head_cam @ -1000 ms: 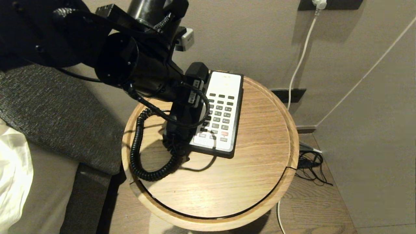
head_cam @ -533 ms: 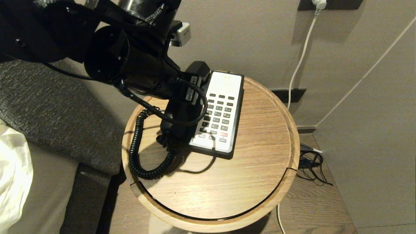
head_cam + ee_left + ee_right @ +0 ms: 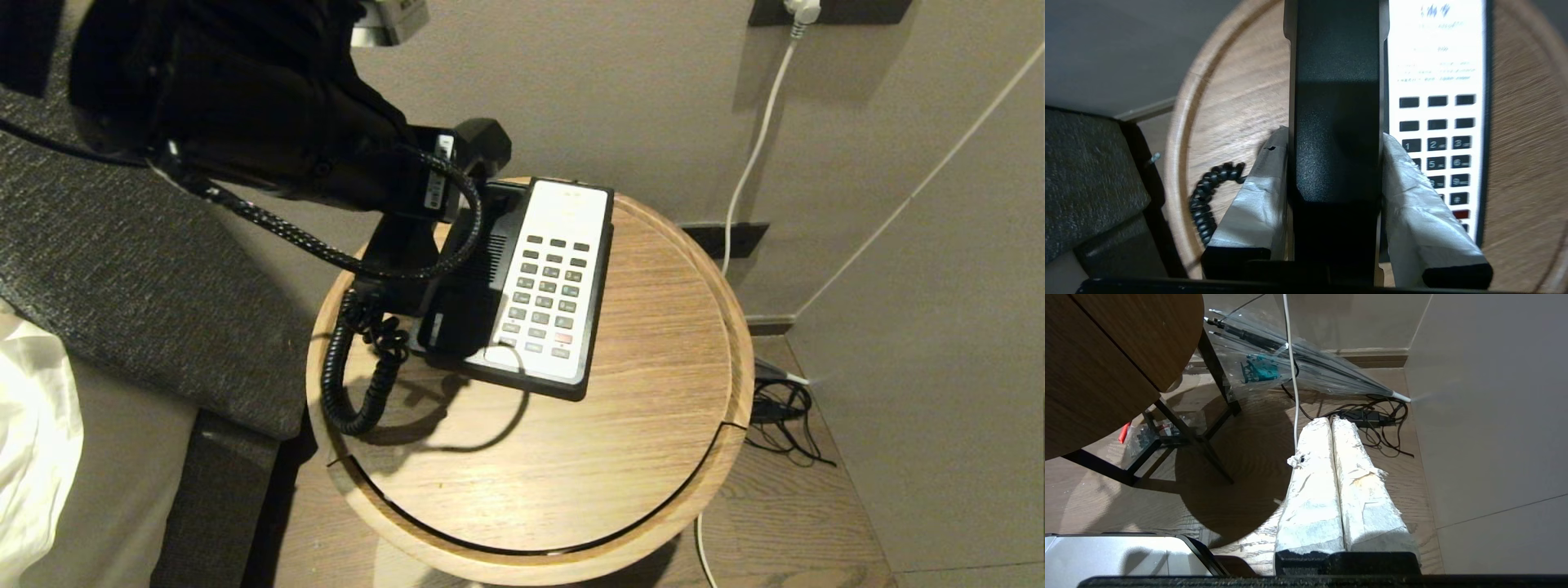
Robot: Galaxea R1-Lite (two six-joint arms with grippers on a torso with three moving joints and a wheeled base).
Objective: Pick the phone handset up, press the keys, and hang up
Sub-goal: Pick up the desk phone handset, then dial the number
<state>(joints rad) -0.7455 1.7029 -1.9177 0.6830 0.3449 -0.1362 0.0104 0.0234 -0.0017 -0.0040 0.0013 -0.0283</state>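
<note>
On the round wooden table the phone base lies with its white keypad face up, its cradle side bare and dark. Above that cradle side the left gripper has the handset clamped across its middle: the two tape-wrapped fingers press on opposite long sides of the black receiver, about half spread around its width. From the head view the handset is clear of the base and tilted, its far end poking out beyond the arm toward the wall, its near end low by the table's left rim. The coiled cord hangs from that near end, loops down onto the tabletop left of the base and curls back toward it. A second, braided cable of the arm arcs over the cradle.

Down beside the table, the right gripper points at the wooden floor with its wrapped fingers pressed together and nothing between them. Near it on the floor lie a tangle of black cables and a clear folded umbrella. A white cord runs down the wall from a plug behind the table.
</note>
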